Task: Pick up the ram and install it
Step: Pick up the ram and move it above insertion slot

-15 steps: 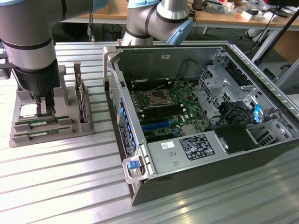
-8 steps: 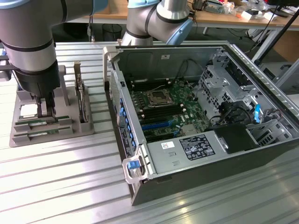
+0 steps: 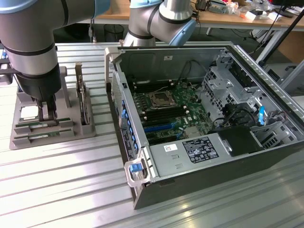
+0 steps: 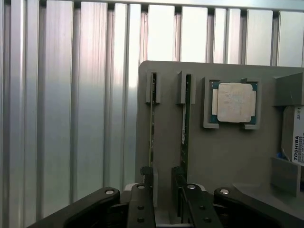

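Note:
Two ram sticks stand on edge in slots of a grey holder tray (image 4: 218,161): one ram (image 4: 152,123) nearer the tray's outer edge, the other ram (image 4: 185,128) beside it towards the square silver processor (image 4: 233,102). My gripper (image 4: 164,194) hangs low over one end of the two sticks, open, with nothing between its black fingers (image 4: 141,204). In the exterior view the gripper (image 3: 47,115) is down at the tray (image 3: 52,135) on the exterior view's left, with a ram (image 3: 42,135) lying just in front of it.
An open computer case (image 3: 142,166) with its green motherboard (image 3: 173,107) and dark memory slots lies at the exterior view's right. A hard drive (image 4: 295,142) with a white label stands at the tray's side. The table is ribbed aluminium (image 3: 71,190).

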Robot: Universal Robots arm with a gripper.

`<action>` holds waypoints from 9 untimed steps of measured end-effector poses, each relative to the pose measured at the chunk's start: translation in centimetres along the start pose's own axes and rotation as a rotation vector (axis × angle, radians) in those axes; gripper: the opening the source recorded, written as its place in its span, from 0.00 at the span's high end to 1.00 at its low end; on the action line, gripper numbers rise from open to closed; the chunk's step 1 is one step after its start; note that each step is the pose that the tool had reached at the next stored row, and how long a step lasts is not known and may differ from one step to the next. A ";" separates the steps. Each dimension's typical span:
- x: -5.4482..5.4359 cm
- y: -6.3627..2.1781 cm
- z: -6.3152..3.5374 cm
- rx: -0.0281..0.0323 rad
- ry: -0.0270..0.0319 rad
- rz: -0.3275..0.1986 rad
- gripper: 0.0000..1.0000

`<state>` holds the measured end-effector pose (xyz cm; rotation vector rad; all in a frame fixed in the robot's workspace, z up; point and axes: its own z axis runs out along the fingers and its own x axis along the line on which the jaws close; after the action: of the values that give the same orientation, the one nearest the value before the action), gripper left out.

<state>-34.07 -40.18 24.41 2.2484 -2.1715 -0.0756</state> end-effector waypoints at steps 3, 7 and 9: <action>0.0 -0.01 0.27 -0.0001 0.0001 0.000 0.70; 0.0 -0.03 0.61 0.0000 0.0000 0.000 0.70; 0.0 -0.03 0.72 0.0000 0.0000 0.000 0.70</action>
<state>-34.07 -40.19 23.69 2.2485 -2.1715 -0.0755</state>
